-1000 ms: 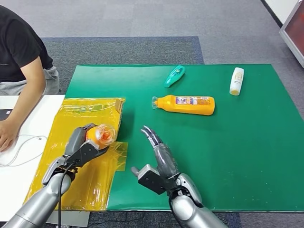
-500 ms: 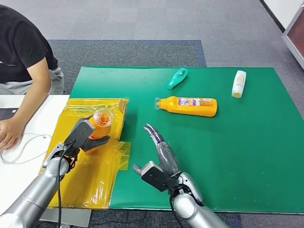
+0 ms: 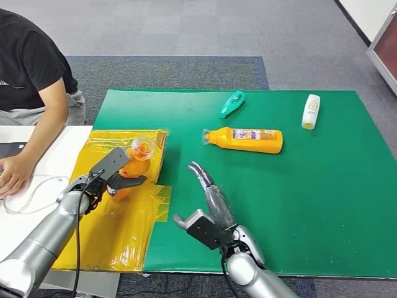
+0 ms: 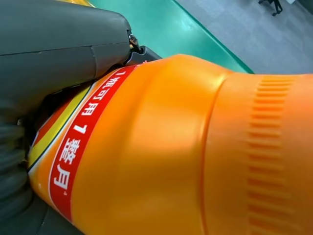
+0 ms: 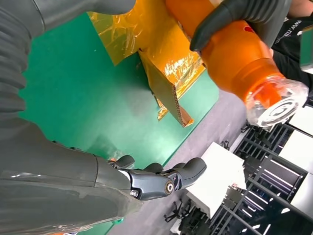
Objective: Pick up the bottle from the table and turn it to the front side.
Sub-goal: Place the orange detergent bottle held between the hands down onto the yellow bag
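My left hand (image 3: 111, 174) grips an orange bottle (image 3: 132, 166) with a clear cap (image 3: 143, 148), held above the yellow sheet (image 3: 112, 230), cap tilted up and away from me. The left wrist view has the bottle's orange body (image 4: 166, 156) and red label close up under my thumb (image 4: 55, 44). In the right wrist view the same bottle (image 5: 236, 54) shows with its clear cap (image 5: 277, 103). My right hand (image 3: 211, 208) hovers open over the green mat (image 3: 304, 205), fingers (image 5: 162, 178) spread, holding nothing.
A second orange bottle (image 3: 245, 139) lies on the mat, with a teal bottle (image 3: 231, 103) and a white bottle (image 3: 311, 112) further back. A person in a black shirt (image 3: 28, 68) sits at the left, a hand (image 3: 12, 177) on the white table.
My left hand has lifted the orange bottle and turned it, so the cap now points up and further from me. The right hand has hardly moved.
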Available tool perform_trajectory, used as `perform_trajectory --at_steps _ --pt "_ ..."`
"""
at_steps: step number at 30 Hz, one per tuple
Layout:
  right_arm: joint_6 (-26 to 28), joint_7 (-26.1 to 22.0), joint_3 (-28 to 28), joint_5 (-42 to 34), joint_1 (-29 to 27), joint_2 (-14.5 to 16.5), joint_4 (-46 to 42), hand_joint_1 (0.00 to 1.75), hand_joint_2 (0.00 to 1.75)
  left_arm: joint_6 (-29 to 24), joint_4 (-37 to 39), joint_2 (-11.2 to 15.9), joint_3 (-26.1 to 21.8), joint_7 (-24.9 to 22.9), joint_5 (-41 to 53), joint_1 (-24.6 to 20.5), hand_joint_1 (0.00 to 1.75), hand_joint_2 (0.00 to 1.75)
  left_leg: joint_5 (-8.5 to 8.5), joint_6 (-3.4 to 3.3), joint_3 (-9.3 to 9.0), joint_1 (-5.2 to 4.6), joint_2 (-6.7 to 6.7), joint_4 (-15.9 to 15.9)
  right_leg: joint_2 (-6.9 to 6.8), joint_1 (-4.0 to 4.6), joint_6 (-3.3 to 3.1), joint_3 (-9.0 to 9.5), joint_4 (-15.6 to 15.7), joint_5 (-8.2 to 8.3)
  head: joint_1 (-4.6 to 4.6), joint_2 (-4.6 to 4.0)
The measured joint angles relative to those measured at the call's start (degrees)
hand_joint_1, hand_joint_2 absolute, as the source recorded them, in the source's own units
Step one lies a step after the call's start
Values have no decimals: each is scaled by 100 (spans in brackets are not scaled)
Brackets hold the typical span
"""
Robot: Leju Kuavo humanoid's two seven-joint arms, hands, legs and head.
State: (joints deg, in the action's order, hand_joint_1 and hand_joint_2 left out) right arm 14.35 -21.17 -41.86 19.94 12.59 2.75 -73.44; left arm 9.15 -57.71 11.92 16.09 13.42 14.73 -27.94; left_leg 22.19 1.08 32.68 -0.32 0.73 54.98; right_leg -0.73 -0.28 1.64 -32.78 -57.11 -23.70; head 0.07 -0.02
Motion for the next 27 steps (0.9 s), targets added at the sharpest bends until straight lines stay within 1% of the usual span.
perform_trajectory --at_steps 2,4,7,10,14,18,22,27 --pt "-2 -23 0 -14 -1 1 0 0 175 -49 0 31 99 46 136 -8 175 175 0 1 -3 0 0 -1 1 0 -1 3 0 1 -1 0" --pt "5 -68 0 -15 -6 3 -1 0 175 -244 -33 45 212 151 335 39 175 175 0 2 -5 0 -1 -1 2 0 -3 2 0 2 -1 0" --pt "17 -111 -1 -1 -37 14 -2 0 175 -746 -221 10 338 248 645 262 175 175 2 3 -11 0 -2 -1 4 0 -4 -1 0 2 0 0" --pt "19 -121 -2 16 -79 26 -1 0 175 -906 -450 -35 376 240 720 474 175 175 6 6 -8 0 -2 -1 4 0 -5 1 0 0 0 0" --pt "13 -142 -2 25 -91 30 1 0 175 -810 -597 -30 391 191 719 547 175 175 12 2 -10 -1 -2 -2 3 0 -2 10 0 -10 0 0" --pt "-15 -175 -2 30 -91 31 31 0 175 -620 -707 54 465 155 780 585 175 175 34 -4 -40 -6 -2 -2 4 -3 2 41 0 -30 0 0" --pt "-54 -206 -4 51 -90 31 52 0 175 -562 -770 93 495 103 814 601 175 175 54 -8 -67 -10 -2 -2 4 -9 5 68 0 -50 1 0" --pt "-69 -237 -23 91 -88 31 69 0 175 -281 -786 124 491 93 631 574 175 175 77 -12 -99 -12 -2 -2 2 -13 6 101 0 -74 0 0"
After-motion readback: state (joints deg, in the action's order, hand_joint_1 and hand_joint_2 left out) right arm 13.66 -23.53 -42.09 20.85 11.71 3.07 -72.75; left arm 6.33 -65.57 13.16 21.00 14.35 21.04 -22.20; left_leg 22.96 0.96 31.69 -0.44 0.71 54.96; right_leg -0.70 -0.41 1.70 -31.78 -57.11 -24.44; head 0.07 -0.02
